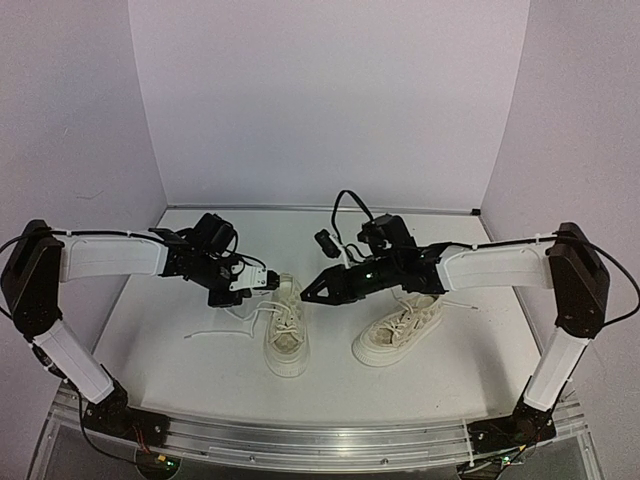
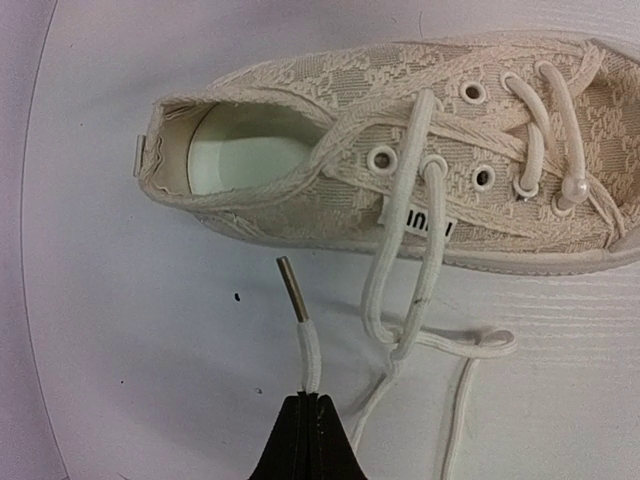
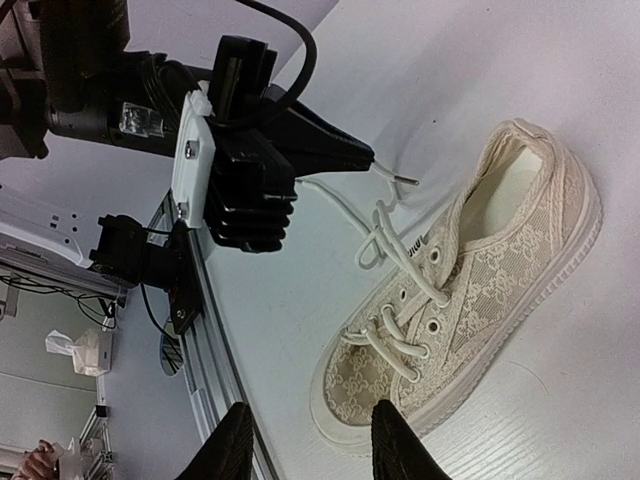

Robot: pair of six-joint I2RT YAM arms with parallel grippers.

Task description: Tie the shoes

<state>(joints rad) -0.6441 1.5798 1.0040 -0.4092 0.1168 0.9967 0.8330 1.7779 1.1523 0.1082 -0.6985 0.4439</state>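
- My left claw (image 2: 309,405) is clenched tight on a thin white lace (image 2: 311,352). It pinches just short of the end, so the silvery metal tip (image 2: 292,288) pokes out past my fingers.
- That lace belongs to the left sneaker (image 1: 285,340), a small cream low-top in patterned canvas with a thick pale rubber sole. It sits flat on the white table (image 1: 170,370), about mid-table, toe pointing back at my bases and heel toward the far wall.
- It's untied. The lace runs through the eyelets, but from the top pair it spills over the side in a couple of slack loops. Those lie on the table between the sneaker and my left claw. Another strand trails off to the left.
- There's a little white tag (image 2: 415,222) with dark letters on the side below the top eyelets. Can't read it.
- My right claw (image 3: 312,410) is released, fingers spread wide with nothing between them. It hangs just beside the heel end of the left sneaker with its tips aimed at my left claw. The two are near but apart.
- The right sneaker (image 1: 398,335), same cream canvas and pale sole, sits just right of its mate without touching it, toe angled toward the near left. My right arm crosses above its heel. Its laces are loose too, one strand straying off to the right.
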